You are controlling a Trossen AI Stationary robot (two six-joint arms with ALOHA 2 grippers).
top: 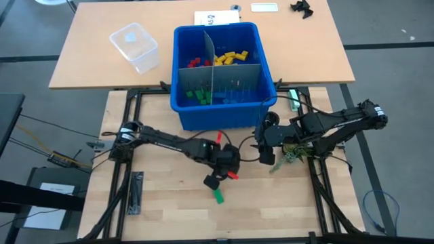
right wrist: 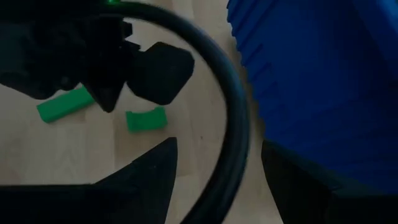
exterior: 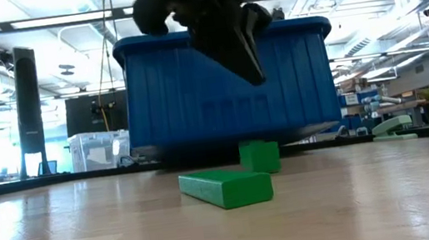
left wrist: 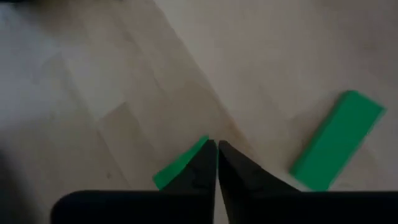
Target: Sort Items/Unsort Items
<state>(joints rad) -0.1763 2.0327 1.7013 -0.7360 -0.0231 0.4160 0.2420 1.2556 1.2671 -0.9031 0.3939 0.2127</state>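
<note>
In my left wrist view, my left hand [left wrist: 216, 152] has its dark fingers pressed together, covering part of a small green block [left wrist: 178, 169]. A longer green block [left wrist: 336, 140] at three o'clock is blurred. In the low view, my arm hides the top middle of the blue bin [exterior: 194, 97]. In my right wrist view, a black cable [right wrist: 233, 124] crosses the bench [right wrist: 199, 93], and the bin runs off the edge.

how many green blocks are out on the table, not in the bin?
2. A long green block lies flat toward the front; a shorter green block sits behind it, nearer the blue bin, under the left gripper. The arm may hide others.
</note>
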